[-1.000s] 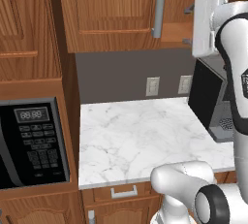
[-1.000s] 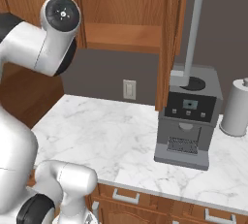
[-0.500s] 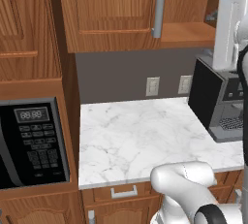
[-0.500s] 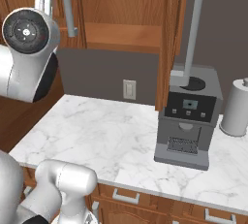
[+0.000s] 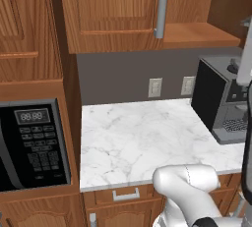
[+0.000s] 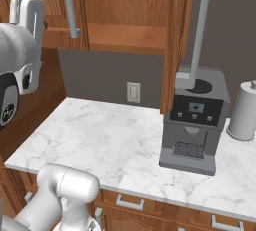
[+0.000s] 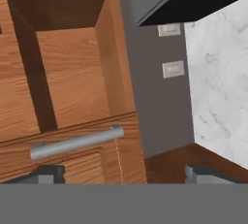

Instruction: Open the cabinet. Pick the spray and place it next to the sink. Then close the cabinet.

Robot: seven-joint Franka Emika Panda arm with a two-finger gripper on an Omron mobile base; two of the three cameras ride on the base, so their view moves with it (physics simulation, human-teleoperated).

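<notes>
Above the marble counter (image 5: 142, 137), the cabinet (image 5: 113, 10) has one brown raised-panel door already swung out edge-on beside the coffee machine (image 6: 195, 125), the other still shut. Over the last second the arm has swung away to the side, and the gripper (image 7: 123, 172), fingers spread wide and empty, now looks at the shut door's round grey bar handle (image 7: 77, 142). I'd judge opening isn't finished. The spray isn't to be seen; a white paper towel roll (image 6: 244, 110) stands beyond.
</notes>
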